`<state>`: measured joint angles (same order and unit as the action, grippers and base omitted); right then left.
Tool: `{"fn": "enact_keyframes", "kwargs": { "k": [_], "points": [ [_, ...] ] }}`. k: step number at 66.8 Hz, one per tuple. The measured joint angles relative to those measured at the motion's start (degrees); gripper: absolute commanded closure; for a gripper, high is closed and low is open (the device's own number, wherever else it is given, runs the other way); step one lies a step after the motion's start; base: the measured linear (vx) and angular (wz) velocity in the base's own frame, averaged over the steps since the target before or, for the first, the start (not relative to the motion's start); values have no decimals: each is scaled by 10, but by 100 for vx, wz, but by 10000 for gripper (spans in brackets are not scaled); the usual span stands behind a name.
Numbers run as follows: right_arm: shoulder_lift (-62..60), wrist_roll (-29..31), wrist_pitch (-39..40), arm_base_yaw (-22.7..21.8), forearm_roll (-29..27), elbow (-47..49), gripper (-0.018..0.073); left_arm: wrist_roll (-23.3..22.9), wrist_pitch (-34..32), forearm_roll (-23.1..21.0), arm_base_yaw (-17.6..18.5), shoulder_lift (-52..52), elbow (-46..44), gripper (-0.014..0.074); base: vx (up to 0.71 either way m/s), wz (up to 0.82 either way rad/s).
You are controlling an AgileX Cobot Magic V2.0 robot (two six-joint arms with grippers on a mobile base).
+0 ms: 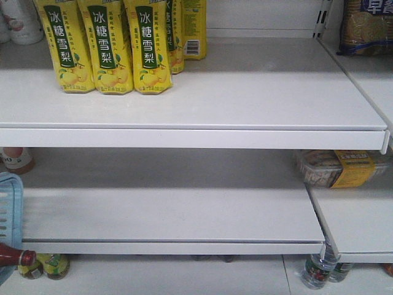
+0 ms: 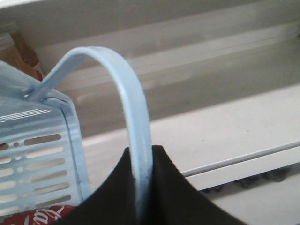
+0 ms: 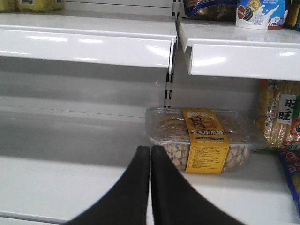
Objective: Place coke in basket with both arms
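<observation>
The light blue basket (image 1: 8, 215) shows only as a slotted corner at the left edge of the front view. In the left wrist view its slotted wall (image 2: 42, 159) fills the lower left and its thin handle (image 2: 126, 84) arches up. My left gripper (image 2: 142, 149) is shut on that handle. A red surface with white script, the coke (image 2: 33, 216), shows at the bottom left under the basket wall. My right gripper (image 3: 150, 149) is shut and empty above a white shelf. Neither gripper shows in the front view.
Yellow pear-drink cartons (image 1: 107, 46) stand on the upper shelf (image 1: 184, 136). A clear snack box with a yellow label (image 3: 201, 140) lies just beyond my right gripper and shows in the front view (image 1: 344, 167). A dark red bottle-like thing (image 1: 15, 255) and bottles (image 1: 319, 270) sit low.
</observation>
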<state>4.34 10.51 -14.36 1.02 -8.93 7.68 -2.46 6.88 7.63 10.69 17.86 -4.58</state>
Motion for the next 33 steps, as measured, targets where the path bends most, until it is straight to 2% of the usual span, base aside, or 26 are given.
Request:
{"fn": "enact_keyframes", "kwargs": {
  "k": [14,33],
  "points": [
    [0,0,0,0,0,0,568,5,-4,1,-30,-86,45,603,0,0],
    [0,0,0,0,0,-1,568,-71,0,3,-83,-175,68,603,0,0]
  ]
}}
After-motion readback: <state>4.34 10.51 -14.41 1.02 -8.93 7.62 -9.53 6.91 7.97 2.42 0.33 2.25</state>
